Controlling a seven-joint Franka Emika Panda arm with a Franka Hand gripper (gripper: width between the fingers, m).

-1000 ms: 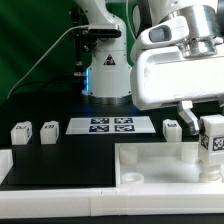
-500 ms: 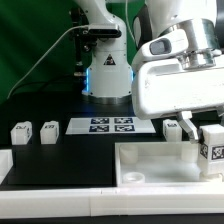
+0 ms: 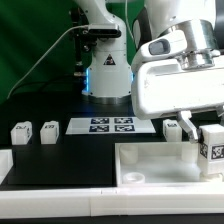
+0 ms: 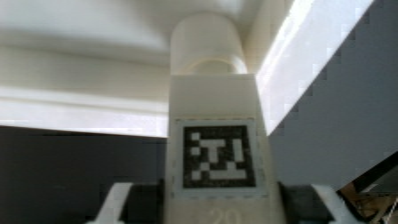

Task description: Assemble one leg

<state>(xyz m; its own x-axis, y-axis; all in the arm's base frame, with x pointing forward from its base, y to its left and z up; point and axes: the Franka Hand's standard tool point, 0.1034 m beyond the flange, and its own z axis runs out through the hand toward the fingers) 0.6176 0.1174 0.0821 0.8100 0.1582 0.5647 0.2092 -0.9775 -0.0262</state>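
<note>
My gripper (image 3: 205, 146) is shut on a white leg (image 3: 212, 148) with a black-and-white tag, held upright over the right end of the large white tray-like panel (image 3: 150, 170). In the wrist view the leg (image 4: 217, 120) fills the middle, its tag facing the camera, and the fingers (image 4: 128, 203) press on both of its sides. Its far end stands close to the panel (image 4: 89, 95); whether they touch I cannot tell. Two more legs (image 3: 21, 132) (image 3: 49, 131) lie at the exterior view's left, and another one (image 3: 172, 127) sits behind the panel.
The marker board (image 3: 111, 125) lies flat behind the panel, in front of the robot base (image 3: 105, 70). A white raised border (image 3: 5, 165) runs along the table's front left. A cable crosses the green backdrop at the left.
The gripper with the leg has moved a little lower since a second ago. Nothing has moved in the last half second.
</note>
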